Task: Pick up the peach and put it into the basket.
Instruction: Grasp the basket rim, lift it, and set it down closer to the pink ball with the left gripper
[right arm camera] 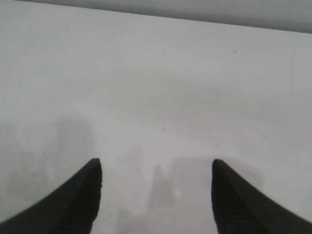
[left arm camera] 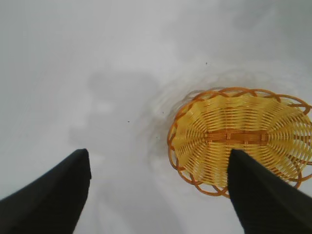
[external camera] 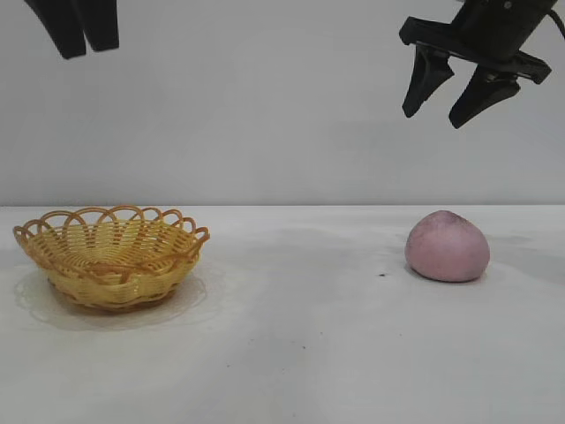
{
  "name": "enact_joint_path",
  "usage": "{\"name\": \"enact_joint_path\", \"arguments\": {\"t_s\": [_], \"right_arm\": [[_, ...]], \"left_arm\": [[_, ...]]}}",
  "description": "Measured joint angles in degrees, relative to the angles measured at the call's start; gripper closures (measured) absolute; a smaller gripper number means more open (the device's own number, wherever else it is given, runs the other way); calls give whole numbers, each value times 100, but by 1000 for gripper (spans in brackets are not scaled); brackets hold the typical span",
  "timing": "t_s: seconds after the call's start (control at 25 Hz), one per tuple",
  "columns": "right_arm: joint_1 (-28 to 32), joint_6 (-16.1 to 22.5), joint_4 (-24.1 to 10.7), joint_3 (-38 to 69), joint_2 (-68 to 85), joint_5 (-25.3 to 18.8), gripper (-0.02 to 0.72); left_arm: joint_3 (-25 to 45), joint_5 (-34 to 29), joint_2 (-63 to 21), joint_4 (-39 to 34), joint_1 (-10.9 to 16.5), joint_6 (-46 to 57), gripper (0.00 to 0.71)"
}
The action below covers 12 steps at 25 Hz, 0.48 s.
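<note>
White table (external camera: 291, 353) carried everything; it ran back to a plain grey wall. No brand, label or writing could be read on any surface.

Taking the basket (external camera: 110, 256) as landmark: it sat on the table at the left side of the exterior view, upright, oval, yellow-tan weave with an orange-brown looped rim. Nothing lay in it. The left wrist view showed its interior (left arm camera: 243, 139) from above, a darker woven band running across the bottom.

The peach (external camera: 447, 246) rested on the table well to the right of the basket, apart from it, dusty pink, dome-shaped, flat side down. Nothing touched it. A small dark speck (external camera: 381, 274) lay on the table just on the basket side of the peach.

Right gripper (external camera: 446, 97) hung in the air high above the peach, far right of the basket, black fingers pointed down and spread apart, holding nothing. Its own wrist view showed both fingertips (right arm camera: 78, 195) wide apart over bare table.

Left gripper (external camera: 86, 40) hung high above the basket at the top edge of the exterior view. In the left wrist view its fingers (left arm camera: 53, 195) stood well apart, empty, one of them overlapping the basket's rim in view.
</note>
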<state>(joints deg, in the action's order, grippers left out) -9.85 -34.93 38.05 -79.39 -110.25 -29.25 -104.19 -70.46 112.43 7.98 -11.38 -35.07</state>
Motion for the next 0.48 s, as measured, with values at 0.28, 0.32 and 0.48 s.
{"name": "enact_joint_path", "arguments": {"t_s": [0.28, 0.32, 0.48], "right_arm": [[0, 0, 0, 0, 0, -59, 282], [0, 0, 0, 0, 0, -59, 282], [0, 0, 0, 0, 0, -59, 282]], "left_arm": [[0, 10, 757, -128, 0, 0, 194], [0, 10, 807, -89, 0, 0, 194], [0, 21, 1009, -1, 0, -72, 194]]}}
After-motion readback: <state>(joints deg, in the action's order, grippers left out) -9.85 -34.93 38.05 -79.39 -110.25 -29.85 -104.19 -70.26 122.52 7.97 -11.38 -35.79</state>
